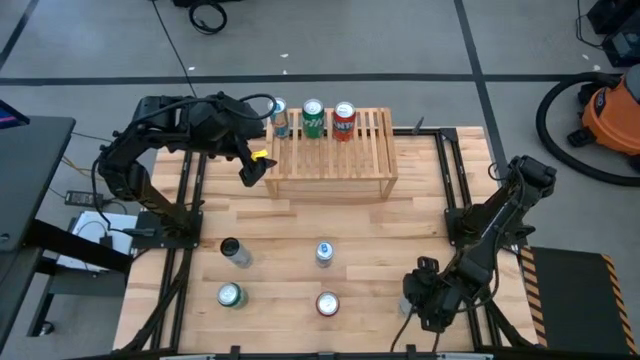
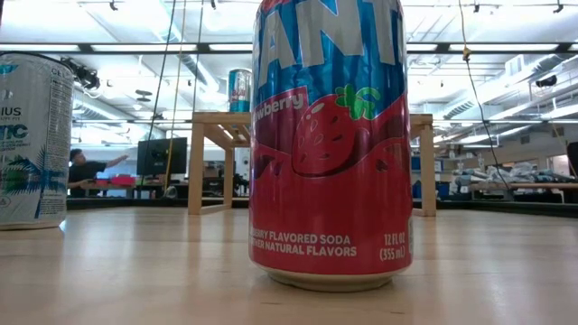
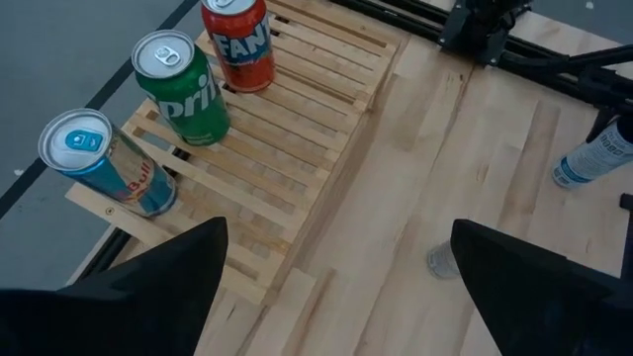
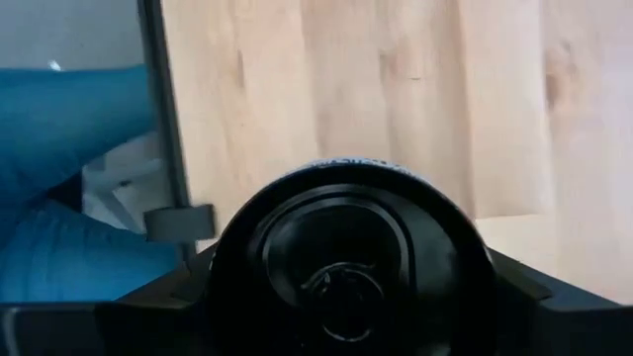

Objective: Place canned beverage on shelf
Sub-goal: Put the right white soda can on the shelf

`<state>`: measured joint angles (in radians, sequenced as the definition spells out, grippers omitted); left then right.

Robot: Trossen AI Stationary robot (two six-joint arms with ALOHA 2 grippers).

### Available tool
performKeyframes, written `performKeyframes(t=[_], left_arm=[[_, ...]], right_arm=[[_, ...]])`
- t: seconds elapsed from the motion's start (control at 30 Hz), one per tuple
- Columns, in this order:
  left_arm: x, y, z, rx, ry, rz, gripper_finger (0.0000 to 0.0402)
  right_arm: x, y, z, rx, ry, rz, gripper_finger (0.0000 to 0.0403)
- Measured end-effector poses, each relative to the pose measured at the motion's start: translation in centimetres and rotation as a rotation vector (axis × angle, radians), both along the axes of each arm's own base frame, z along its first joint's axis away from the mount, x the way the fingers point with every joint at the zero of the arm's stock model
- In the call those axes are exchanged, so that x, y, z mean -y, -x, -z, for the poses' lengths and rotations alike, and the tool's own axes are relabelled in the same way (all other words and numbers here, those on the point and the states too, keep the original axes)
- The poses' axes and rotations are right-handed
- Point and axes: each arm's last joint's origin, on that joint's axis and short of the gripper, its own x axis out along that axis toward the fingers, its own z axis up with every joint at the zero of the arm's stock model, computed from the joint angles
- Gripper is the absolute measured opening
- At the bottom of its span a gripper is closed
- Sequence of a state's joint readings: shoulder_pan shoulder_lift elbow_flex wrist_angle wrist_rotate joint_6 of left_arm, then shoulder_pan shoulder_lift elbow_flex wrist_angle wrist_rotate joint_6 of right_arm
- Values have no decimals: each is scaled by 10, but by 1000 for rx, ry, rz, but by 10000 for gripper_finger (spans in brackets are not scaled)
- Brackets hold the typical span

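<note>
The light wooden shelf (image 1: 335, 160) stands at the table's far side. On its top, from left to right, stand a blue-silver can (image 1: 280, 118), a green can (image 1: 313, 118) and a red can (image 1: 344, 120). My left gripper (image 1: 252, 168) hangs open beside the shelf's left end with nothing between its fingers. My right gripper (image 1: 425, 300) is low at the table's near right, shut on a white can (image 4: 346, 257) whose dark top and pull tab fill the right wrist view. In the high view the gripper hides that can. My right gripper has the white can between its two fingers, one finger (image 4: 148, 307) on each side of the can's upper wall (image 4: 226, 262). The fingers come steeply from above. The can stands upright; the can itself hides whether its base is on the table.
Loose cans stand on the table's near half: a dark one (image 1: 235, 252), a white-blue one (image 1: 323, 253), a green-white one (image 1: 231, 295) and a red strawberry soda (image 2: 330, 144). Black rails (image 1: 445, 190) run along both sides of the table. Blue cloth (image 4: 69, 198) shows beyond the rail.
</note>
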<state>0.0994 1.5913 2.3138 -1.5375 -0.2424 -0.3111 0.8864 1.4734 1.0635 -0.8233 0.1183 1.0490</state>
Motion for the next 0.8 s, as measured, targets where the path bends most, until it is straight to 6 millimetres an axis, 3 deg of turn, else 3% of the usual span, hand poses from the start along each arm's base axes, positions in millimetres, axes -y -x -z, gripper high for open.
performKeyframes(t=[0.13,0.33,0.57,0.8], left_arm=[[0,0,0,8,16,-18,389],[0,-13,7,-19,32,-29,389],[-5,-35,21,-84,9,-6,389],[-16,-36,26,-146,-37,-63,389]], right_arm=[[14,-5,-11,8,-15,-17,270],[47,-17,-46,9,59,-23,270],[97,-39,-96,14,145,8,270],[151,-51,-147,114,245,63,270]])
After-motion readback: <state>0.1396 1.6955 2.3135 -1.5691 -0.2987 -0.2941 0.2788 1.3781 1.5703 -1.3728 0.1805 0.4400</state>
